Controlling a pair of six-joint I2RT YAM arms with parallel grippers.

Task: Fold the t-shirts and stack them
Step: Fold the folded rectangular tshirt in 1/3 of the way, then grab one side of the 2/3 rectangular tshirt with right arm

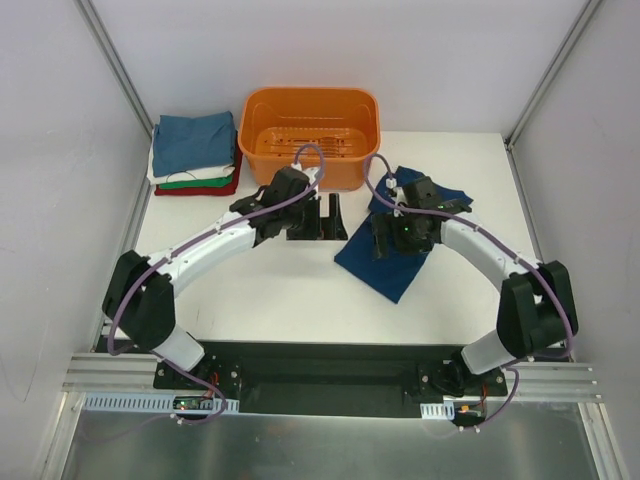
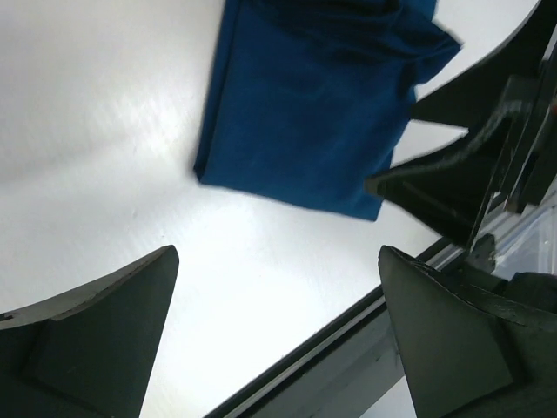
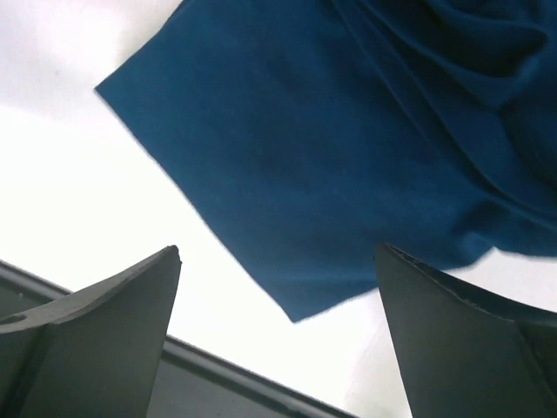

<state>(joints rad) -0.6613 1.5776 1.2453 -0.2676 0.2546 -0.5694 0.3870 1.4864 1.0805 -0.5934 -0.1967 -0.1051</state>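
Left gripper [image 2: 278, 252]: its two dark fingers fill the bottom corners of the left wrist view, spread wide, with only bare table between them.
Right gripper [image 3: 277, 251]: likewise spread wide and gripping nothing; it hangs above the near corner of the navy t-shirt [image 3: 348, 131].
Navy t-shirt, position: right of the table's middle, just in front of the orange basket's [image 1: 310, 93] right corner, partly under the right arm.
Right wrist view only: the cloth lies flat at its near corner and is rumpled into folds farther in.
Left wrist view only: one straight folded edge of the shirt, with dark parts of the right arm beside it.
Top view only: the left gripper hovers off the shirt's left side, in front of the basket; the folded stack [image 1: 195, 150] sits at the far left corner, well apart, teal-blue on top of white, green and red.
Surface: white table [image 1: 280, 290], glossy.
Room: pale walls on three sides; a metal rail [image 1: 330, 375] carries both arm bases.
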